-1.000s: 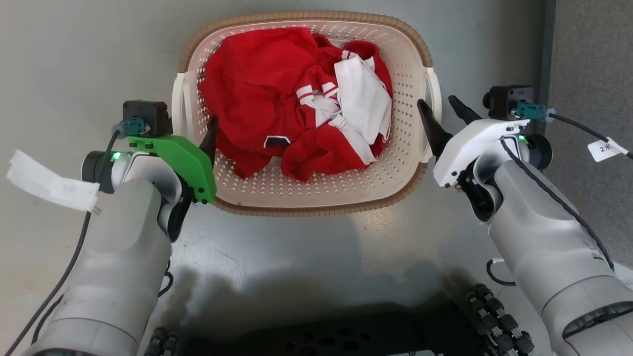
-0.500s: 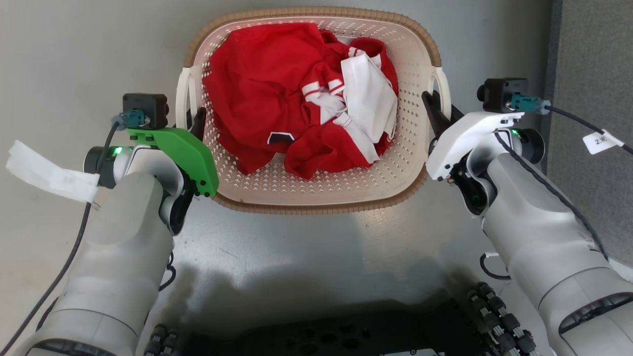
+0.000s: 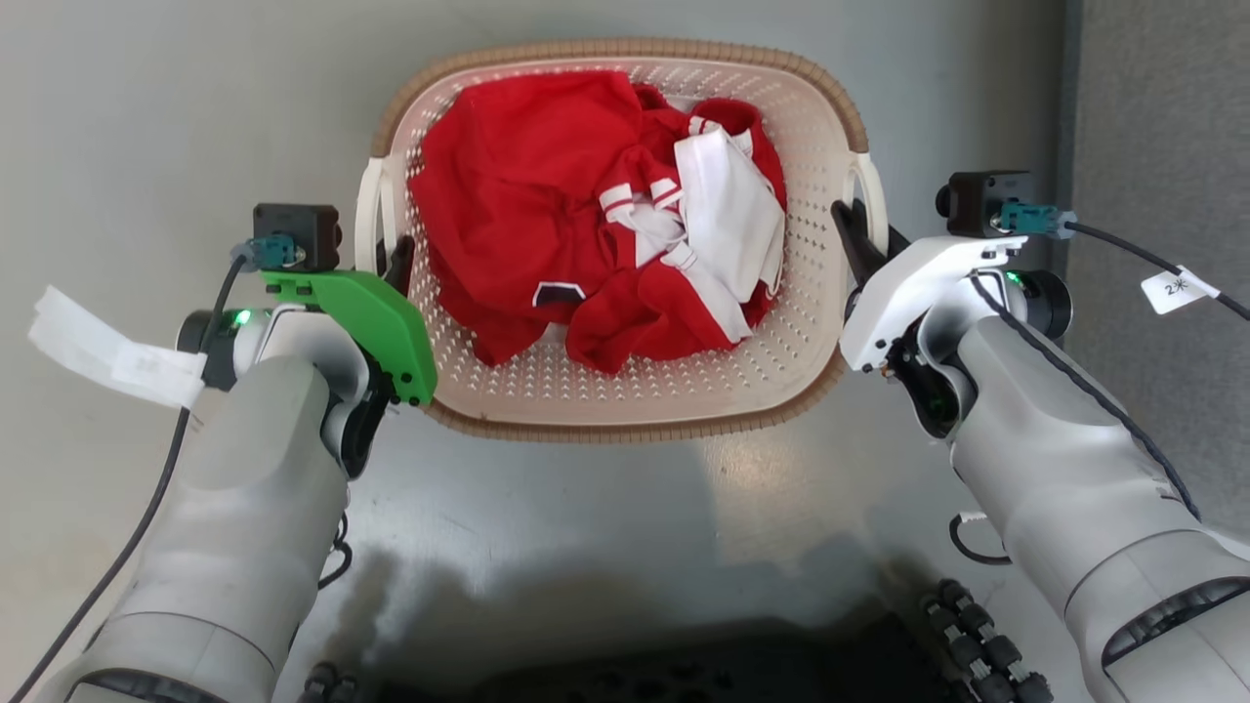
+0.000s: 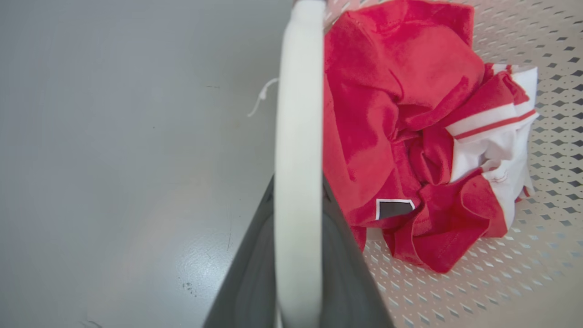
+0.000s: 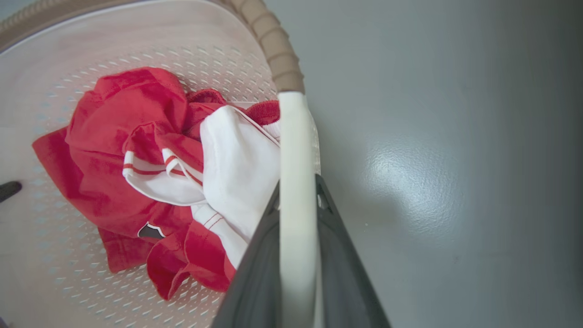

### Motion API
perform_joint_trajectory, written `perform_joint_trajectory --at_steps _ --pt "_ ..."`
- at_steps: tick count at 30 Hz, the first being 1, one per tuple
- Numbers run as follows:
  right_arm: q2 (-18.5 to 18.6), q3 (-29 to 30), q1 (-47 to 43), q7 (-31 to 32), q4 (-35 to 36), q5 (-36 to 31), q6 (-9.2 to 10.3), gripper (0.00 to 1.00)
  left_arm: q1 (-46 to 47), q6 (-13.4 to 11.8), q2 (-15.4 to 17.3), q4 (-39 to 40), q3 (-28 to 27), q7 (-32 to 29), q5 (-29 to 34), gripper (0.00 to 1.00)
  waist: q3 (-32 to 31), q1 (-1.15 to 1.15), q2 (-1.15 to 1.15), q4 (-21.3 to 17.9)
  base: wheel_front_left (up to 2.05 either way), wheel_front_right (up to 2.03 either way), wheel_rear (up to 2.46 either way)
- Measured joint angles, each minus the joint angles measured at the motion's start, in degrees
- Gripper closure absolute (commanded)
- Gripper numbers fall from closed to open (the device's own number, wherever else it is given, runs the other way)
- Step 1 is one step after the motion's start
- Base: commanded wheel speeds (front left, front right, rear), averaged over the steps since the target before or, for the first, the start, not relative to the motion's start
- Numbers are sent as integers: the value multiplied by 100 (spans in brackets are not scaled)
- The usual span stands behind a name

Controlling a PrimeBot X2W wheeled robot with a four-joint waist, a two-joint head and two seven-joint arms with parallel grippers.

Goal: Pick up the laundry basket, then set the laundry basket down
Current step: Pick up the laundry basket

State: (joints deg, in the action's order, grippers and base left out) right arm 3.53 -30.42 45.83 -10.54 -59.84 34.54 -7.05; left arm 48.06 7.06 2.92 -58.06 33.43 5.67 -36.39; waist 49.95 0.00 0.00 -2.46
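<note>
At left, the left gripper (image 3: 395, 266) pinches the white left handle (image 4: 298, 136) of the laundry basket (image 3: 625, 428). At right, the right gripper (image 3: 863, 242) is clamped likewise on the right handle (image 5: 296, 182). The basket sits upper centre, holding red and white clothes (image 3: 547, 225). Both grasps look made. I cannot tell whether it has left the grey floor (image 3: 146, 117), and setting it down remains.

Crumpled red shirt (image 3: 527, 215), black patch (image 3: 559, 291) at hem. White cloth (image 3: 732, 205), red-striped, touching shirt's right side. Grey floor (image 3: 195, 117) around basket; darker strip (image 3: 1162, 117) well to its right.
</note>
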Motion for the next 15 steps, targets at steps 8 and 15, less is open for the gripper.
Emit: perform_joint_trajectory --at_steps 8,15 --pt "-27 -222 -9 0 -209 45 0 100 -186 1 -30 -186 119 -56 -310 100 -489 0 0 -22 0 0 0" --pt "-31 -399 -112 122 -316 213 0 100 -392 1 -62 -287 263 -300 -590 100 -1001 0 0 -38 0 0 0"
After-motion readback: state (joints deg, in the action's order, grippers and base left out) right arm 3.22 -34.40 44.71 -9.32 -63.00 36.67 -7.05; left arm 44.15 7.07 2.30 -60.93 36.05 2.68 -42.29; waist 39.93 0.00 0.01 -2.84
